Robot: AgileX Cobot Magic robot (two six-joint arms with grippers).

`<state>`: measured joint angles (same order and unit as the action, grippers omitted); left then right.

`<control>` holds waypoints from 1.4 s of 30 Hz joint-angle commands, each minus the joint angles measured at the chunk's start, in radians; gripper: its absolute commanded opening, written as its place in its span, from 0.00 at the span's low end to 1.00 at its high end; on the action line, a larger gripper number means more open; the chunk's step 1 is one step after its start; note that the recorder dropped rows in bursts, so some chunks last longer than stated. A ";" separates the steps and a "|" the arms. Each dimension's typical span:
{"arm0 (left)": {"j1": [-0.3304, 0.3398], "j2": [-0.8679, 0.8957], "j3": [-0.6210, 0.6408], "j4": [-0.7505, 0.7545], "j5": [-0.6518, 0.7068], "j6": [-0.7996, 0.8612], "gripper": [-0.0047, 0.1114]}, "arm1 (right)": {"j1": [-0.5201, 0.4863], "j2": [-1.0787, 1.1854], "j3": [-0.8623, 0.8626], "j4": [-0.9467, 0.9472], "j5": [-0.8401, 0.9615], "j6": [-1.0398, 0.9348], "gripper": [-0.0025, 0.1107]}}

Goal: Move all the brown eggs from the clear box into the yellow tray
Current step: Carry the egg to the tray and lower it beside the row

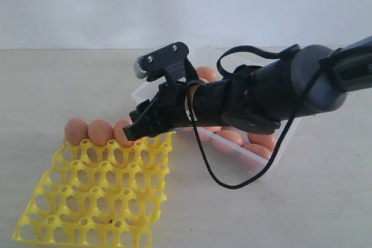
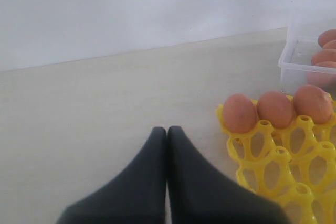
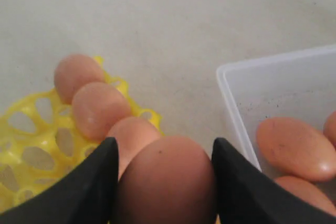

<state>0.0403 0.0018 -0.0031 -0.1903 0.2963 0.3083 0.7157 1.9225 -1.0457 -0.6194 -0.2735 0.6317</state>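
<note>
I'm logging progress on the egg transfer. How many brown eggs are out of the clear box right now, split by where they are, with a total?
brown eggs in the yellow tray: 3
brown egg in the right gripper's jaws: 1
total out of the clear box: 4

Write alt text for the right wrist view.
Black jaws hold a brown egg up close, next to three eggs lined up along the edge of a yellow tray. Nearby, a clear box on the pale table holds more eggs.
</note>
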 commanded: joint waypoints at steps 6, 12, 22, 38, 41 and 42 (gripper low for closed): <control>-0.003 -0.002 0.003 0.001 -0.008 0.005 0.00 | -0.009 0.045 -0.003 0.063 -0.086 -0.053 0.02; -0.003 -0.002 0.003 0.001 -0.008 0.005 0.00 | -0.009 0.045 -0.003 0.087 -0.048 -0.064 0.02; -0.003 -0.002 0.003 0.001 -0.008 0.005 0.00 | -0.022 0.084 -0.003 0.099 -0.066 -0.101 0.02; -0.007 -0.002 0.003 0.001 -0.008 0.005 0.00 | -0.028 0.113 -0.003 0.147 -0.155 -0.081 0.05; -0.007 -0.002 0.003 0.001 -0.008 0.005 0.00 | -0.028 0.113 -0.003 0.147 -0.157 -0.083 0.25; -0.007 -0.002 0.003 0.001 -0.008 0.005 0.00 | -0.028 0.113 -0.003 0.147 -0.161 -0.083 0.34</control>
<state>0.0395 0.0018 -0.0031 -0.1903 0.2963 0.3083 0.6962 2.0356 -1.0457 -0.4782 -0.4175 0.5520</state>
